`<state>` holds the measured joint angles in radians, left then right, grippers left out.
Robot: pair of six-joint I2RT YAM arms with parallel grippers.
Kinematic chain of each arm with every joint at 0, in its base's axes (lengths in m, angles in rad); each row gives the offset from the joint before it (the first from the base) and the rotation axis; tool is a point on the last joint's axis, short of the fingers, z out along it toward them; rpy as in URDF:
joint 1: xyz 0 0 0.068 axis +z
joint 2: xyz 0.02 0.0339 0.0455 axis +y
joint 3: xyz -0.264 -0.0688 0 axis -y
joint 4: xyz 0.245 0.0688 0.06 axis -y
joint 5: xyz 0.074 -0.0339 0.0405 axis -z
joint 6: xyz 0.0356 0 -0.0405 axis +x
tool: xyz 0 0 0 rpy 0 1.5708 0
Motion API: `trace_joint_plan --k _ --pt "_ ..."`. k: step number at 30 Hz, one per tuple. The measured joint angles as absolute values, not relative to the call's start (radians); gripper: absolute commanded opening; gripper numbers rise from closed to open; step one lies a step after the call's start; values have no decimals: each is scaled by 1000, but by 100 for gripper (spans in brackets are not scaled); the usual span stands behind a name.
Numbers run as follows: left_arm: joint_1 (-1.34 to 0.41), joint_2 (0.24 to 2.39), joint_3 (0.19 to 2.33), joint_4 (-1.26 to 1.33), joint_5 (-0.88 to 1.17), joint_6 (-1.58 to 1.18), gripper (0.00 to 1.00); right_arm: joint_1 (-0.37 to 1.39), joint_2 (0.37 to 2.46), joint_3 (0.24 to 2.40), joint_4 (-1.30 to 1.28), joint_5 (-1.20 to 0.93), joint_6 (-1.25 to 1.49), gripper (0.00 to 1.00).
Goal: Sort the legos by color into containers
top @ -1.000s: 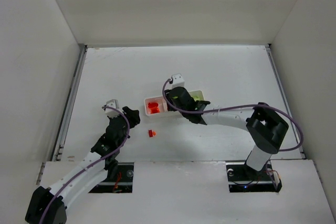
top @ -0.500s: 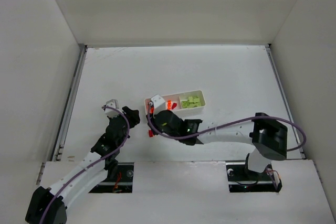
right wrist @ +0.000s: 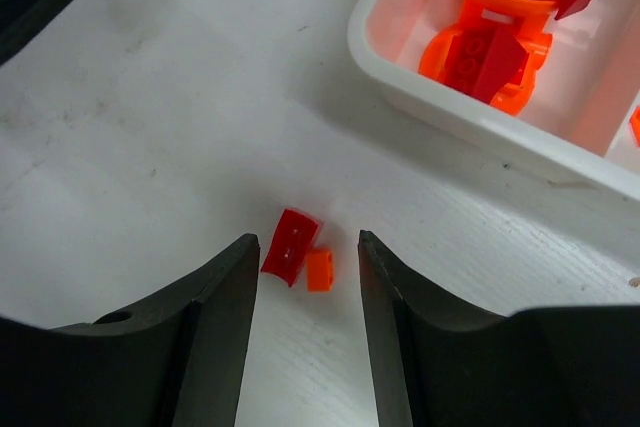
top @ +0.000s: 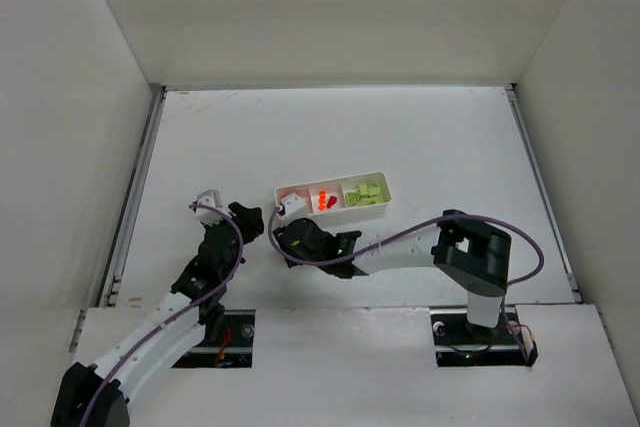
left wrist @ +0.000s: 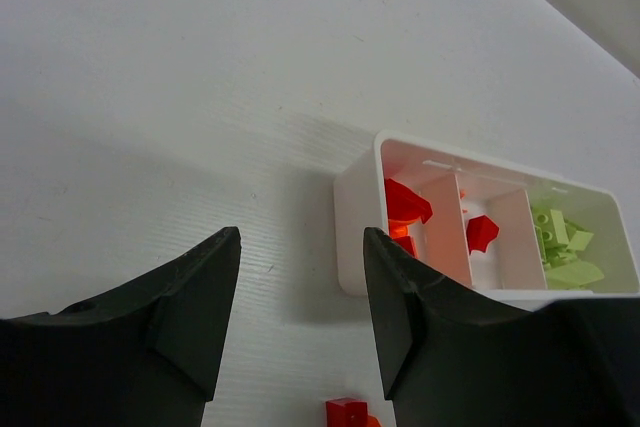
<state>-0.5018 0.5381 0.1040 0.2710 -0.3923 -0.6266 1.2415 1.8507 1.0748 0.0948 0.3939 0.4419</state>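
No writing, label, brand mark, number or sign can be read in any view. The white tray (left wrist: pixel 356 239), the legos (right wrist: pixel 290 245) and the tabletop (top: pixel 400 127) all show plain, unmarked surfaces.

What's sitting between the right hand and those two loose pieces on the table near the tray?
Nothing visible does. The right hand is open right over the red piece and the orange piece, a finger either side, not touching them. The tray lies beyond.
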Motion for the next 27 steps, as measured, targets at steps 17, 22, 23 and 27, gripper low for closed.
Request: trace_joint_plan --k 17,22,23,27 --pt "-490 553 104 271 -391 -634 49 1230 1946 1138 77 385 462 28" --pt "-488 552 104 271 -388 -636 49 1230 1944 1138 78 384 476 25" --pt "-488 552 104 271 -387 -636 49 1230 1942 1138 78 384 476 25" --pt "-486 546 101 271 -385 -637 49 1230 1913 1138 77 383 477 25"
